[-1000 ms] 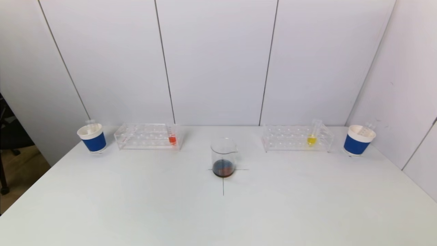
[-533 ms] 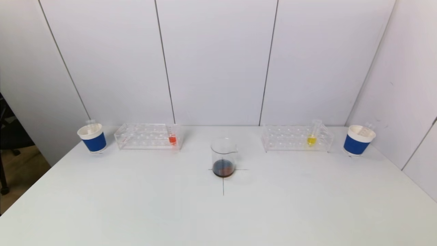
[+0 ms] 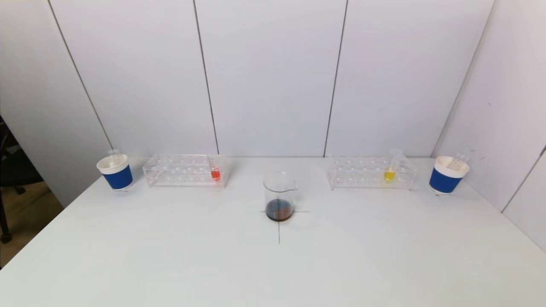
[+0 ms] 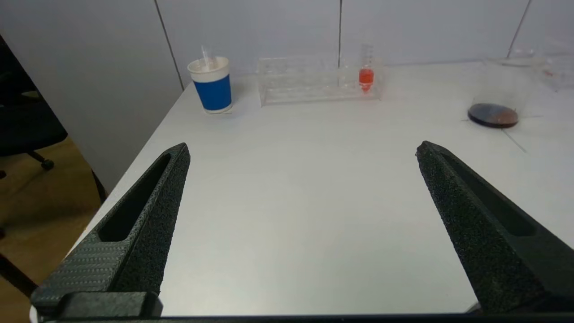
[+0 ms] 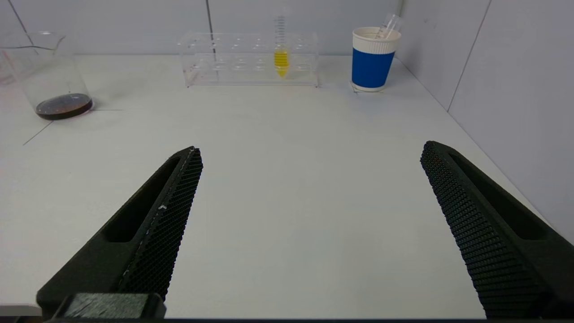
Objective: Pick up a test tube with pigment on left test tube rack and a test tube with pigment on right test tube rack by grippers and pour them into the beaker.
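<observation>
racks [image 3: 184,169] two, tubes [image 3: 215,170] two, beaker [image 3: 279,196] one

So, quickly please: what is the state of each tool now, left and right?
Left tool: open, holding nothing, above the table.
Right tool: open, holding nothing, above the table.

Illumination bright, even, diffuse; white table [image 3: 170,264] and wall panels [image 3: 264,76] show no hard glare. Shadows faint and soft, seen beside the beaker [image 3: 279,197] and blue cups [image 3: 116,172]. Head view slightly soft overall; wrist views render near finger texture [image 5: 166,224] crisply.
</observation>
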{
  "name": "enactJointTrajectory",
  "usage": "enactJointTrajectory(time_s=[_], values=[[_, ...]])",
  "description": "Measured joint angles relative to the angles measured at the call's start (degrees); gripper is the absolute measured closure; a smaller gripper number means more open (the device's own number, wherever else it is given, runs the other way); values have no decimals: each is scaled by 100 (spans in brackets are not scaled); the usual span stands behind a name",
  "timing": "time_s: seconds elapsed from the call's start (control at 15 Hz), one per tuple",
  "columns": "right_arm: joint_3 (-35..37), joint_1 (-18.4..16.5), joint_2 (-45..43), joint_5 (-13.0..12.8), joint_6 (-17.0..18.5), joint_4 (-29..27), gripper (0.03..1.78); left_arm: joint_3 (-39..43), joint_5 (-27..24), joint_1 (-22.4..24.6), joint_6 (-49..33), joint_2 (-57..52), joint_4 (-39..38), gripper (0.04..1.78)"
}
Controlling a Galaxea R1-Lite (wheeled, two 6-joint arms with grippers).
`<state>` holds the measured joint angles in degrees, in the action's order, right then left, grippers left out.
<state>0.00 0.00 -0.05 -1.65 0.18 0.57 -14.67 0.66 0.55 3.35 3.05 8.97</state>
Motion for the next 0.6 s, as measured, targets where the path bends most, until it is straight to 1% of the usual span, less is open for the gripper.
enactJointTrajectory(time_s=[0.2, 0.27, 0.33, 0.6], values=[[0, 0, 0, -2, 0, 0, 4, 644, 212, -13, 74, -226, -43, 6], [0, 0, 0, 0, 0, 2, 4, 823, 208, -15, 66, -261, -158, 6], [0, 0, 0, 0, 0, 2, 4, 944, 157, -17, 48, -284, -305, 6], [0, 0, 0, 0, 0, -2, 4, 1217, -117, -20, 89, -307, -379, 6]])
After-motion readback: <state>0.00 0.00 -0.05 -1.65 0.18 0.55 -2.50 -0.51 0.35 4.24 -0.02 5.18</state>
